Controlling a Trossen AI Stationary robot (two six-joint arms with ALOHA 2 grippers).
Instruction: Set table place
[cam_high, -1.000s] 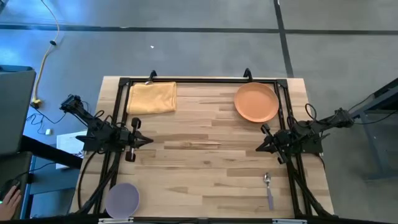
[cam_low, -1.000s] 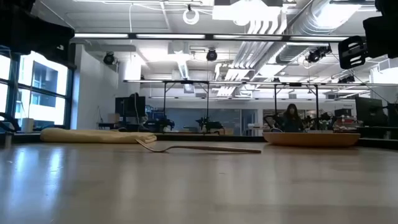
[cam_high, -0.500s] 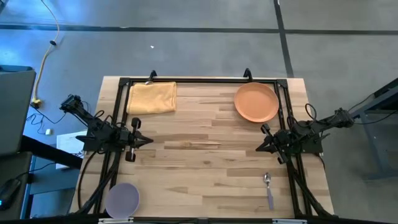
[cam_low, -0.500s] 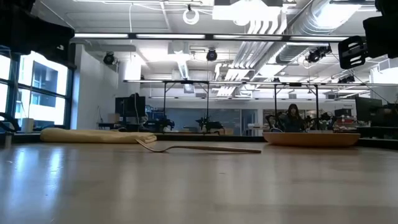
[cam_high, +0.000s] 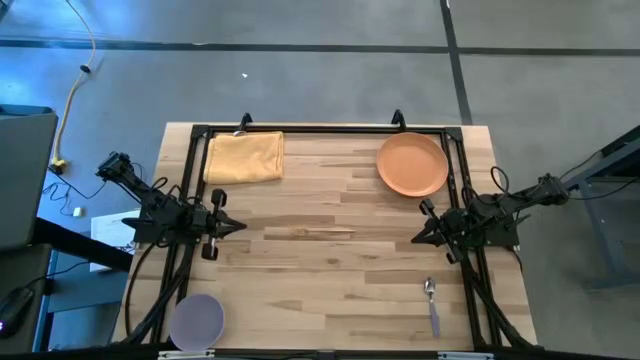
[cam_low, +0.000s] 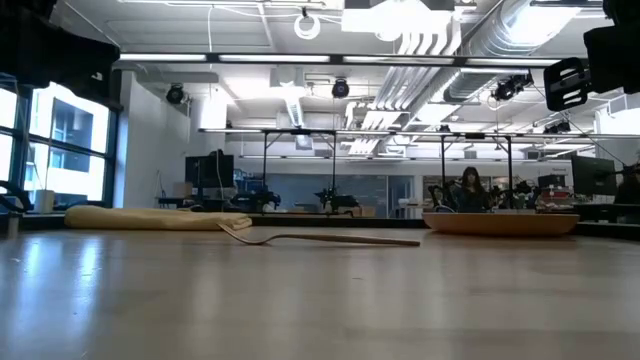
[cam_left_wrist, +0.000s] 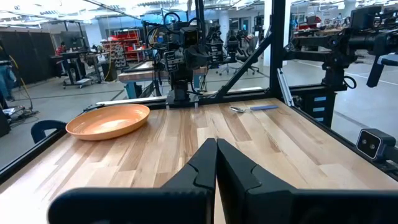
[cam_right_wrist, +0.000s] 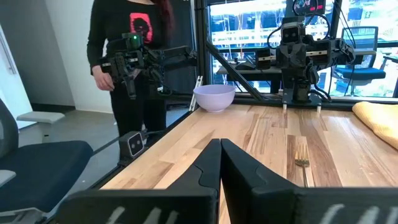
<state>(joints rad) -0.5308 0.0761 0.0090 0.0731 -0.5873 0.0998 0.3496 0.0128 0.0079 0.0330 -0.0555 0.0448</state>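
The pale wooden table (cam_high: 330, 285) carries a folded yellow napkin (cam_high: 243, 157) at the far left and an orange plate (cam_high: 412, 164) at the far right. A fork (cam_high: 320, 232) lies flat at the centre, a spoon (cam_high: 431, 304) near the right front, and a lilac bowl (cam_high: 197, 319) at the near left corner. My left gripper (cam_high: 240, 226) hovers shut at the left edge, pointing toward the centre. My right gripper (cam_high: 415, 237) hovers shut at the right edge, facing it. Neither touches anything.
A black rail frame (cam_high: 320, 129) runs around the tabletop. In the right wrist view a person (cam_right_wrist: 130, 50) stands beyond the table's near left side, close to the bowl (cam_right_wrist: 214, 97). Bare wood lies between the fork and the near edge.
Both arms and all the tableware have kept still. A person's hand that showed off the table's near left corner has drawn out of the high view.
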